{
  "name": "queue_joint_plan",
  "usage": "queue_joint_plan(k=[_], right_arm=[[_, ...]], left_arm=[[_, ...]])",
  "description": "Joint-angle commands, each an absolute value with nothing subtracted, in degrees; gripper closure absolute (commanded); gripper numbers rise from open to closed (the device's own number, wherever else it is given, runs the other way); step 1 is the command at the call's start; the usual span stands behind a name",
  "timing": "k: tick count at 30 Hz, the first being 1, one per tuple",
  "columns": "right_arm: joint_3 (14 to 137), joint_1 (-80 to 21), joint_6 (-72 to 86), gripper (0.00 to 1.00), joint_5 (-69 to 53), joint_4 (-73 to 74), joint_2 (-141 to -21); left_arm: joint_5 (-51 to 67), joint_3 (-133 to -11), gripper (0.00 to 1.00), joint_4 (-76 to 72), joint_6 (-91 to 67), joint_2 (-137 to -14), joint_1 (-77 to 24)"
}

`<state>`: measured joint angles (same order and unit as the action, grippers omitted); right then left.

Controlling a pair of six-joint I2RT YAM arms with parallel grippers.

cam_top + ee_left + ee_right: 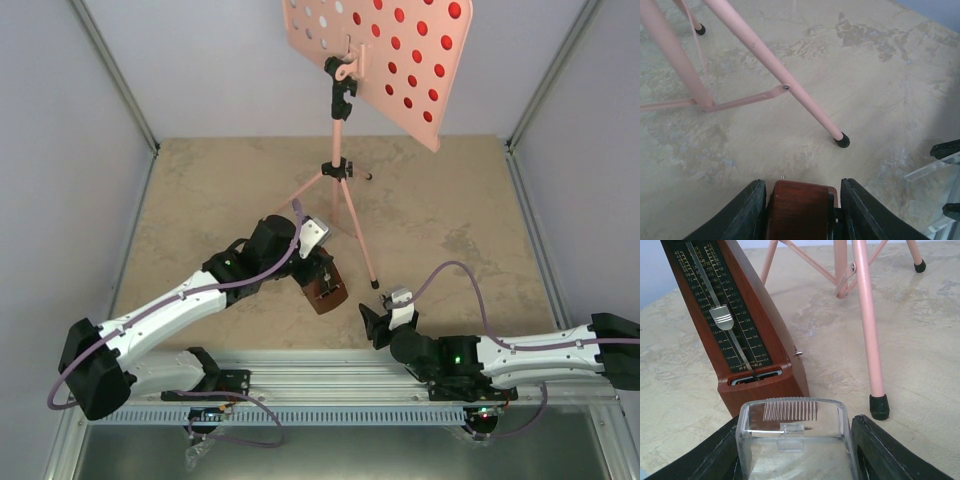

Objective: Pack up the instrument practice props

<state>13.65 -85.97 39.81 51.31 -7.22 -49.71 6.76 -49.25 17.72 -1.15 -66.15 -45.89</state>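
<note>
The pink music stand [340,140] stands at the back middle. The holes of its desk [380,60] show red on the right and white on the left. The sheets themselves are hidden behind it. My left gripper [320,280] is shut on the brown metronome [326,293], which is held up above the table in front of the stand. In the left wrist view the gripper [803,184] closes on the metronome's top [799,210]. My right gripper [383,318] is shut on a clear plastic cover [400,298]. In the right wrist view the gripper [796,420] holds the cover [795,440] just in front of the metronome's open face [740,325].
A stand leg with a black foot [375,284] lands between the two grippers; it also shows in the right wrist view [879,407] and the left wrist view [842,141]. Grey walls close the left, right and back. A metal rail [330,365] runs along the near edge.
</note>
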Motion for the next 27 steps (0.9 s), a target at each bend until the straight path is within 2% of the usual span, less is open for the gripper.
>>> queue_joint_plan(k=[1, 4, 9, 14, 17, 22, 27], right_arm=[[14.0, -85.87, 41.2, 0.55, 53.79, -7.85, -49.72], [14.21, -85.88, 40.72, 0.55, 53.79, -8.58, -49.86], [13.74, -85.86, 39.44, 0.55, 52.95, -11.45, -50.92], [15.99, -85.68, 34.89, 0.55, 53.45, -14.96, -53.68], [16.87, -83.97, 30.03, 0.55, 49.3, -19.57, -55.07], [17.22, -78.84, 24.47, 0.55, 42.89, -22.33, -55.91], [15.76, -65.86, 21.58, 0.55, 30.37, -24.18, -52.26]], left_arm=[[3.78, -50.54, 0.62, 17.34, -1.89, -64.74, -46.23], [7.01, -50.46, 0.54, 16.75, -1.63, -64.71, -46.23], [10.38, -49.74, 0.33, 15.58, -1.39, -63.78, -46.23], [10.59, -47.86, 0.22, 12.39, -0.64, -59.42, -46.23], [7.66, -47.05, 0.14, 11.12, -1.81, -57.41, -45.47], [9.91, -48.04, 0.09, 10.71, -5.17, -58.01, -38.21], [1.77, -47.79, 0.05, 11.24, -5.36, -56.1, -36.39]])
